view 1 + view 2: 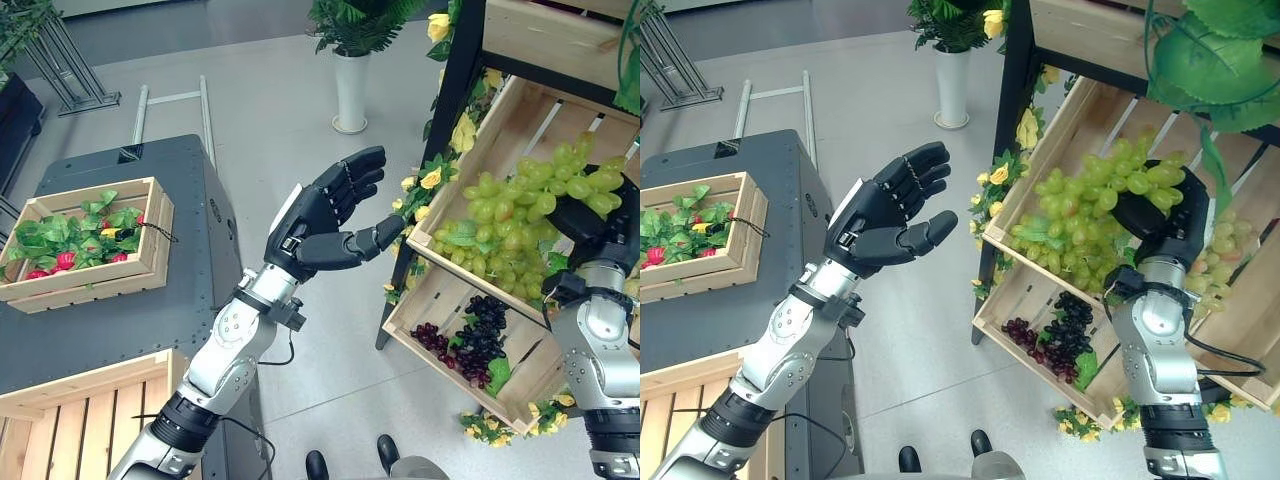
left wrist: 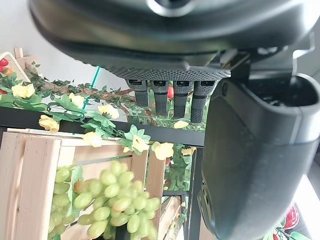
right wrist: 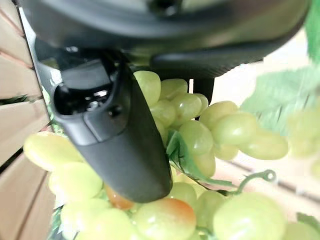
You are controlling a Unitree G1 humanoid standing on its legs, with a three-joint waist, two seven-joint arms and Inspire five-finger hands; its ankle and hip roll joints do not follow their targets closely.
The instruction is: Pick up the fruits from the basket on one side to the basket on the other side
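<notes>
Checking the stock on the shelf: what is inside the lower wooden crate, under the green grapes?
The lower crate holds dark purple grapes and a green leaf. Its right part is covered by the right hand's arm.

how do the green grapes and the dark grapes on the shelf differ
The green grapes fill the upper wooden crate in a large heap; the dark grapes are a smaller bunch in the lower crate. The right hand is in among the green grapes, while nothing touches the dark grapes. The left hand is open in the air beside the shelf. Both crates are tilted and bear leaves.
</notes>
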